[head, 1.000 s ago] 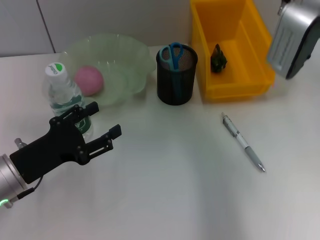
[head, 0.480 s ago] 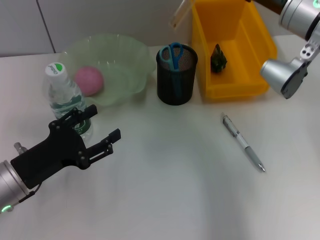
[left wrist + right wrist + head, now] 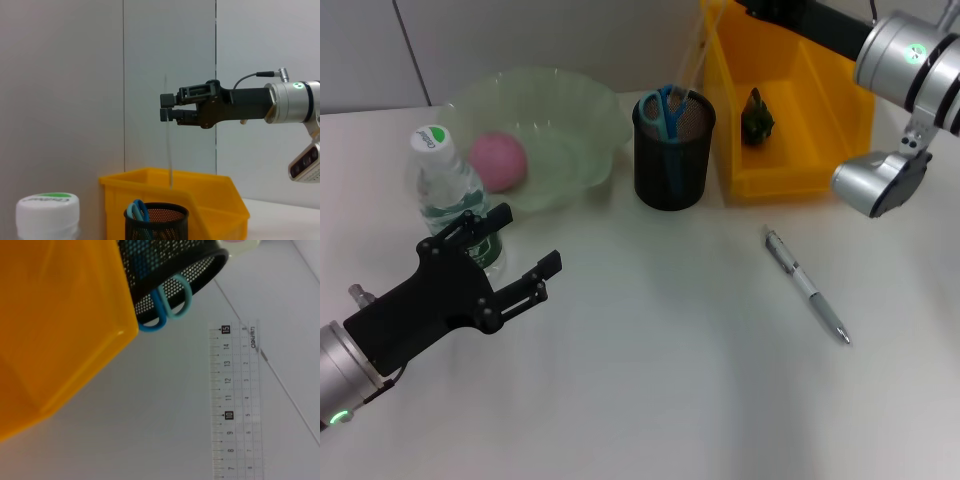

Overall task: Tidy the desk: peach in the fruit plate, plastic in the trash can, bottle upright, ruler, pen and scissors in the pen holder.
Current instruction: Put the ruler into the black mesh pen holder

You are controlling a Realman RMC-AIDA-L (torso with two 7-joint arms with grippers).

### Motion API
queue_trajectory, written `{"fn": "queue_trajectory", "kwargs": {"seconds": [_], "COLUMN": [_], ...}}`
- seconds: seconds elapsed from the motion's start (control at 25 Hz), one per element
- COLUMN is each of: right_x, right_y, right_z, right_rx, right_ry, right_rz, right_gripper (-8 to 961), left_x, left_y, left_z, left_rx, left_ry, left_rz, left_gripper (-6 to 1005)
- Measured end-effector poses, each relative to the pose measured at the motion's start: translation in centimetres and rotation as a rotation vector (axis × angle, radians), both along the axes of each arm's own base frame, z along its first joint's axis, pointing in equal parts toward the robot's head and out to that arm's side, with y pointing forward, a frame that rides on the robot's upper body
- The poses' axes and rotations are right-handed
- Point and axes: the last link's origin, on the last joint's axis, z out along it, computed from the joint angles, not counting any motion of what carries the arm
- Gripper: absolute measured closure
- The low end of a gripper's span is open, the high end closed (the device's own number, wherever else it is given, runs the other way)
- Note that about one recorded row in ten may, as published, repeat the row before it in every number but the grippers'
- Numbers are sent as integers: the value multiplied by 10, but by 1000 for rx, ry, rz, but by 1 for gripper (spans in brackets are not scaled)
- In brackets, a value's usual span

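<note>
My right gripper (image 3: 168, 107) hangs high over the black mesh pen holder (image 3: 672, 150), shut on a clear ruler (image 3: 697, 50). The ruler (image 3: 169, 165) hangs nearly straight down, its low end just above the holder's rim (image 3: 156, 209). Blue scissors (image 3: 665, 108) stand in the holder. The silver pen (image 3: 807, 286) lies on the table at the right. A pink peach (image 3: 498, 160) rests in the green fruit plate (image 3: 585, 110). The bottle (image 3: 445, 190) stands upright at the left. Dark plastic (image 3: 756, 117) lies in the yellow trash can (image 3: 790, 180). My left gripper (image 3: 520, 250) hovers open beside the bottle, holding nothing.
The yellow trash can stands right beside the pen holder, close to the hanging ruler. The right arm's silver wrist camera hangs over the table's right side above the pen. White table surface stretches across the front and middle.
The right arm has turned its wrist and come down a little with the ruler. The left gripper has barely shifted.
</note>
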Motion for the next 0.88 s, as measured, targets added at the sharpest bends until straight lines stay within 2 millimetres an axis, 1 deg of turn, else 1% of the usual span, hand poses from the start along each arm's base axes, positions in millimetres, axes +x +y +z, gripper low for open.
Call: {"fn": "queue_trajectory", "kwargs": {"seconds": [0.04, 0.16, 0.24, 0.28, 0.32, 0.36, 0.52, 0.88], "right_x": [-4, -6, -4, -4, -2, -2, 2, -3], "right_y": [2, 3, 3, 3, 3, 3, 2, 2], "right_z": [1, 1, -2, -2, -4, -4, -9, -20], "right_rx": [12, 26, 37, 37, 37, 37, 60, 61], "right_ry": [-23, -57, -133, -133, -178, -178, -278, -331], "right_rz": [21, 42, 67, 67, 75, 75, 104, 126], "right_gripper": [559, 558, 557, 557, 557, 556, 555, 552], "left_x": [0, 0, -1, -1, -2, -2, -4, -3], "left_y": [0, 0, 0, 0, -1, -1, -5, -7], "left_z": [0, 0, 0, 0, -1, -1, -3, -3], "left_rx": [4, 7, 15, 15, 19, 19, 23, 30], "left_ry": [-4, -7, -7, -7, -7, -7, -7, -5], "left_rz": [2, 6, 9, 9, 13, 13, 14, -3], "left_gripper": [185, 185, 185, 185, 185, 185, 185, 184]}}
